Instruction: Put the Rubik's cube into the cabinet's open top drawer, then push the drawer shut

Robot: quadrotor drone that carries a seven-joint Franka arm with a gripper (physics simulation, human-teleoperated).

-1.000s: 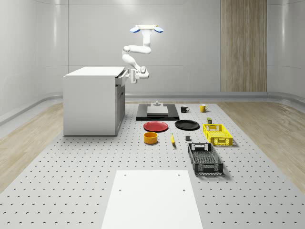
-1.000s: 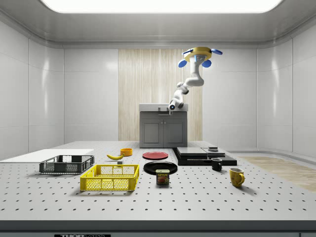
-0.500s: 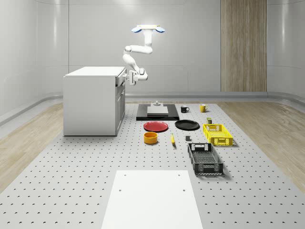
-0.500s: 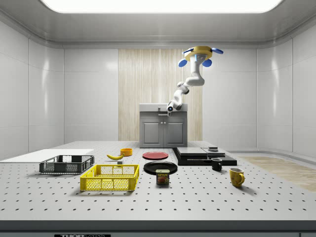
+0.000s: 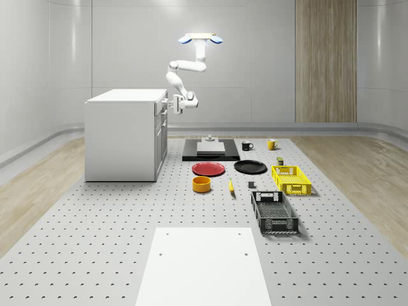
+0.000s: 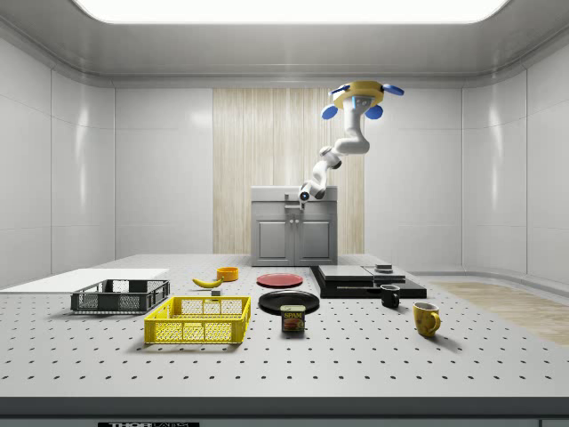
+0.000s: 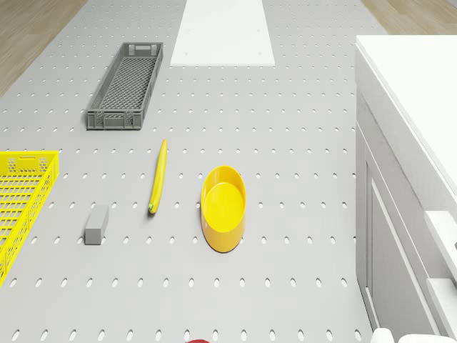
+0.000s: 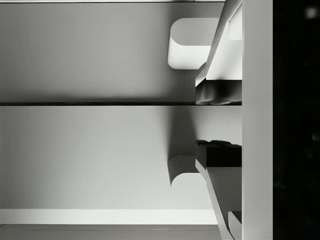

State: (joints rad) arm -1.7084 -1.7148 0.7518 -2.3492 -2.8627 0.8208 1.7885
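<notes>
Count: one cabinet, one drone, one gripper. Two crates stand well apart from the cabinet's front: one yellow crate and one grey crate. Nearer the cabinet lie one red plate, one black plate, one yellow bowl and one banana. Farther out stand one black mug and one yellow mug.

The drone hovers in front of the cabinet, above its top. The gripper is against the top drawer, whose front sits about flush with the cabinet face. The fingers are parted and grip nothing.

The bowl and the grey crate show bare floors. The Rubik's cube's position cannot be told.
</notes>
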